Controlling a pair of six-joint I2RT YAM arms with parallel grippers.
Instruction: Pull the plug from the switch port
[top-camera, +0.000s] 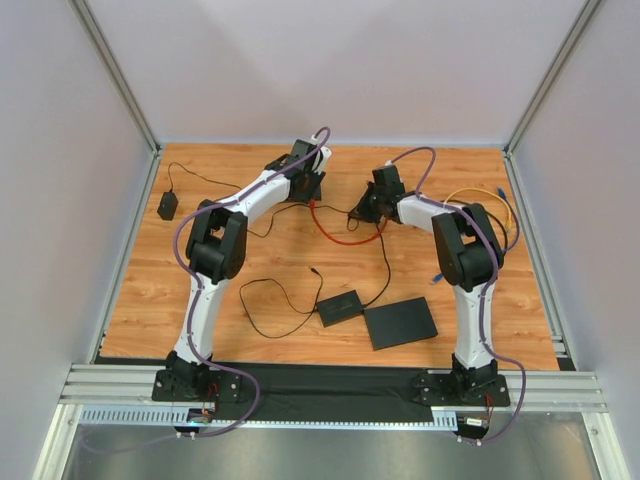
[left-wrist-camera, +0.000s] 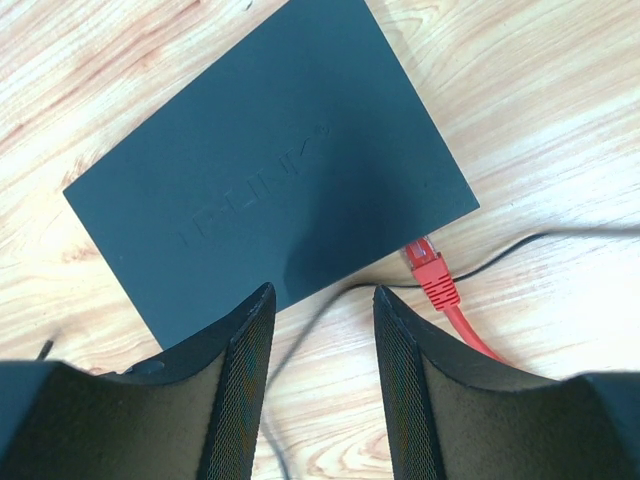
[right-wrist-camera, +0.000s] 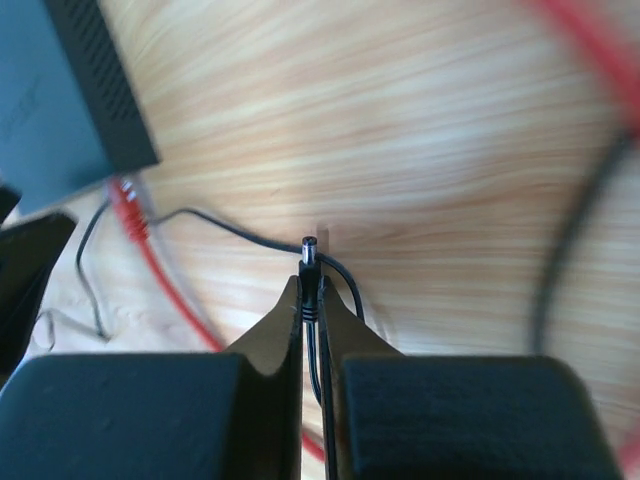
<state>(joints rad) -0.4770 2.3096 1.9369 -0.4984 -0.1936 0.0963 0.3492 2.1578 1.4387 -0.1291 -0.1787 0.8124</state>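
A dark TP-Link switch (left-wrist-camera: 270, 170) lies on the wooden table at the far middle, mostly hidden under the left wrist in the top view. A red network plug (left-wrist-camera: 432, 275) sits in its near edge. My left gripper (left-wrist-camera: 320, 300) is open and empty, hovering just off that edge beside the red plug; it also shows in the top view (top-camera: 305, 172). My right gripper (right-wrist-camera: 310, 290) is shut on a black barrel power plug (right-wrist-camera: 309, 258), whose metal tip pokes out free in the air, apart from the switch (right-wrist-camera: 60, 100). The right gripper (top-camera: 362, 212) is to the right of the switch.
The red cable (top-camera: 340, 232) loops between the two grippers. A second small switch (top-camera: 340, 307) and a flat black box (top-camera: 400, 322) lie near the front. A black power adapter (top-camera: 167, 205) sits at the left. A yellow cable (top-camera: 490, 200) coils at the right.
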